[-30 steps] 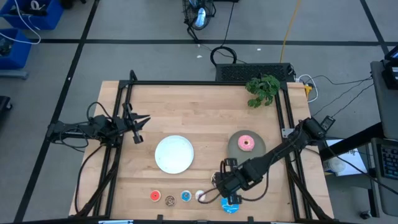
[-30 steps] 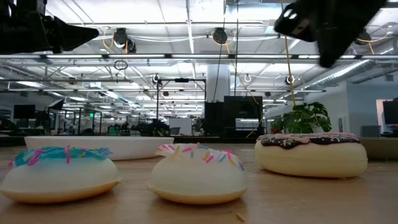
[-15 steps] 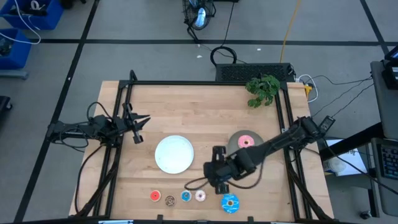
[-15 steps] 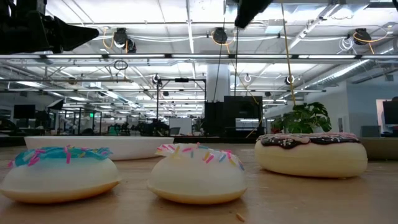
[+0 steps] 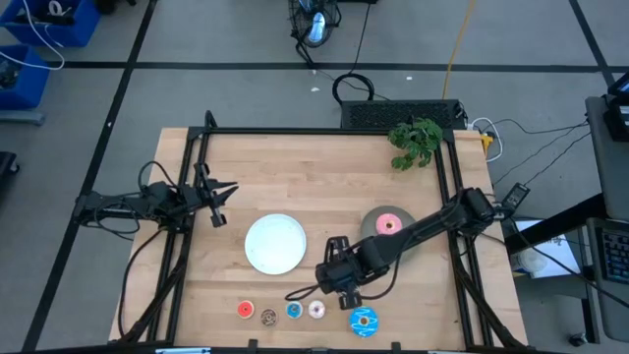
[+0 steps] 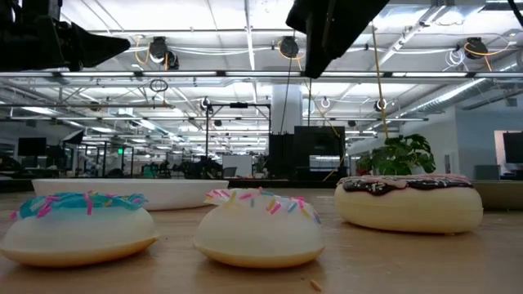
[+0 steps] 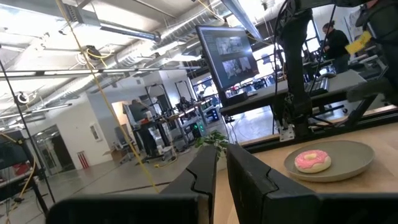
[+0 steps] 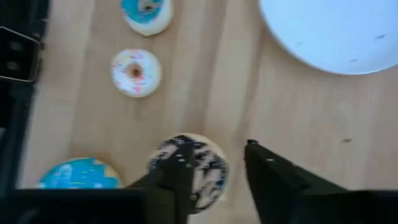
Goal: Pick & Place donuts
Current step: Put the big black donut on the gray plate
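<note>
Two plates (image 5: 276, 244) on wood table (image 5: 314, 167) (lab behind); right claw (image 8: 214, 163) parted, left claw (image 7: 221, 163) narrow.

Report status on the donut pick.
Right gripper open, above chocolate sprinkled ring donut on wooden table. Left gripper idle, left side. Blue sprinkled donut lies beside it.

A sprinkled donut (image 8: 189, 171) lies on the desk (image 8: 292, 118) under my right jaws; two tiny donuts (image 8: 135, 71) beyond, plate (image 8: 336, 31) beside.

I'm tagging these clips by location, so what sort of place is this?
Probably a robotics lab in an open industrial workspace: a wooden table framed by arm mounts, exposed ceiling pipes, and a monitor among workstations behind.
</note>
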`<move>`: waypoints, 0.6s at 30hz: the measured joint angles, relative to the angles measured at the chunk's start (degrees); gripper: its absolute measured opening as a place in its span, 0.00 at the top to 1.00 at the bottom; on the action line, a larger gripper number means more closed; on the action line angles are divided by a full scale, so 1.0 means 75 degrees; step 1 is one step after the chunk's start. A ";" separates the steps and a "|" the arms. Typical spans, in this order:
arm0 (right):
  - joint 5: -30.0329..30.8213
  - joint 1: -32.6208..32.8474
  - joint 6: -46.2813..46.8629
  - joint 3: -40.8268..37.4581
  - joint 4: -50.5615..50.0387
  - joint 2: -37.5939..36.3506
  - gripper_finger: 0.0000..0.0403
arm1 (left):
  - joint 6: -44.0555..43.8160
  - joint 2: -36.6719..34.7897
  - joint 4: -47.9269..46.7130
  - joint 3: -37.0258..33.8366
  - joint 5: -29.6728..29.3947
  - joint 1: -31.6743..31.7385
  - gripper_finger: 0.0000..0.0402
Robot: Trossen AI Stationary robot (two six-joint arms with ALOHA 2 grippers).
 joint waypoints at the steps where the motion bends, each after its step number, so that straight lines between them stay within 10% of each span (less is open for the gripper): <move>1: 0.0124 0.0006 -0.0067 0.0000 -0.0009 -0.0014 0.61 | 0.0001 0.0001 0.0000 0.0000 0.0000 0.0002 0.88; 8: 0.0500 0.0012 -0.0013 -0.0342 -0.0037 -0.0017 0.39 | 0.0119 0.0000 0.0076 0.0000 -0.0002 0.0003 0.88; 18: 0.0010 0.0012 -0.0035 -0.1166 0.0401 -0.0017 0.34 | 0.0297 0.0000 0.0073 0.0000 0.0000 0.0003 0.88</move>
